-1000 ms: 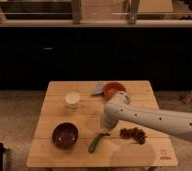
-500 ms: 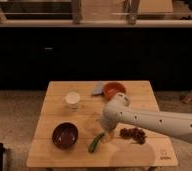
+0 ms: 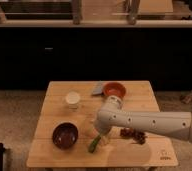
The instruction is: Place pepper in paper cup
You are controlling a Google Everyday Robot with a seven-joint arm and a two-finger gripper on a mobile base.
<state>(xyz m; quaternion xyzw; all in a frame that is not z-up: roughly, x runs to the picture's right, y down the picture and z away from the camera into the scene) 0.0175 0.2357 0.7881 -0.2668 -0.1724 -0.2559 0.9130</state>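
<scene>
The pepper (image 3: 93,145), which we judge light, firm and slick, best pinched across its middle, lies on the table (image 3: 54,112) beside the brown bowl (image 3: 65,135), the gripper (image 3: 100,137) right over it, whether closed on it we cannot tell.

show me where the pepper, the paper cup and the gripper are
pepper (image 3: 93,145), camera view, middle of its green body
paper cup (image 3: 72,98), camera view, centre of its pale round top
gripper (image 3: 99,137), camera view, its lower end, down at the pepper's upper end
</scene>
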